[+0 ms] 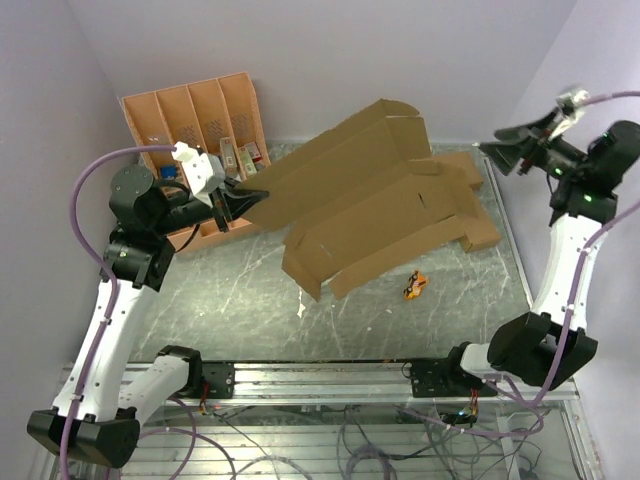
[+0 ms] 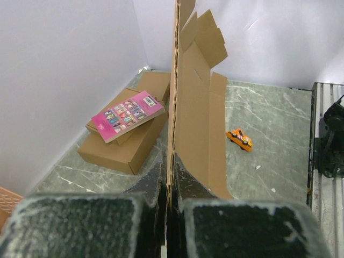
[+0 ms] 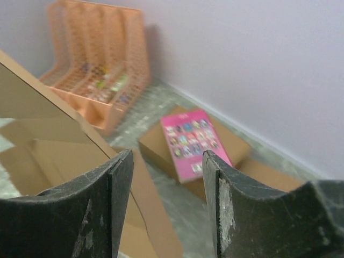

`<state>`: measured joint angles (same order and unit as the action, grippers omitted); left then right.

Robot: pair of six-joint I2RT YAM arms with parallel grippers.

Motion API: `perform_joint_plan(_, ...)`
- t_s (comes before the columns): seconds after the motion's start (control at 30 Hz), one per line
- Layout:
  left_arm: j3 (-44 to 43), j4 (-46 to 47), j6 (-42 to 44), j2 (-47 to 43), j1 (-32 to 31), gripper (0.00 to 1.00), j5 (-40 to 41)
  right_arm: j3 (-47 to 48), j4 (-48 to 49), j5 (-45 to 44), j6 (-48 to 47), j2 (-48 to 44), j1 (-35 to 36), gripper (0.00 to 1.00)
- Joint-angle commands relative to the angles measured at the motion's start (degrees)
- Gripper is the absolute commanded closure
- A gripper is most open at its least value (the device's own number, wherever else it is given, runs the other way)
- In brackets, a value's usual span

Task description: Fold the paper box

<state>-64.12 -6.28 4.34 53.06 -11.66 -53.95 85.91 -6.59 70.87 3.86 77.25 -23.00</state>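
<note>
The paper box (image 1: 375, 205) is a large brown cardboard piece with flaps and slits, tilted up across the middle of the table. My left gripper (image 1: 243, 198) is shut on its left edge and holds that side raised. In the left wrist view the cardboard (image 2: 194, 115) stands edge-on, pinched at my gripper (image 2: 171, 180). My right gripper (image 1: 503, 150) is open and empty, raised at the far right, apart from the box. In the right wrist view my gripper (image 3: 167, 172) is open above the cardboard (image 3: 51, 137).
An orange-tan compartment tray (image 1: 197, 120) stands at the back left. Smaller brown boxes (image 2: 129, 134) with a pink booklet (image 2: 128, 114) on top lie at the back right (image 1: 470, 170). A small orange toy car (image 1: 414, 286) sits on the table (image 1: 230, 300).
</note>
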Motion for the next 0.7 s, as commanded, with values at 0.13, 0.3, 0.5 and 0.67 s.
perform_joint_plan(0.13,1.51,7.22,-1.36,-1.23,1.03,0.93,-3.57,-3.54,-9.97,3.36,-15.42,2.62,-6.58,0.61)
perform_joint_plan(0.3,0.73,6.68,1.22,-0.89,1.08,0.93,-4.67,5.37,-17.66,4.52,-23.78,6.21,-3.31,0.88)
perform_joint_plan(0.5,0.85,6.71,2.97,-0.42,1.27,0.93,-5.18,9.69,-27.53,0.02,-36.11,7.0,5.04,0.9)
perform_joint_plan(0.67,0.57,7.7,4.63,-0.15,1.51,0.93,-6.24,9.76,-34.5,-1.62,-43.7,7.11,10.39,0.9)
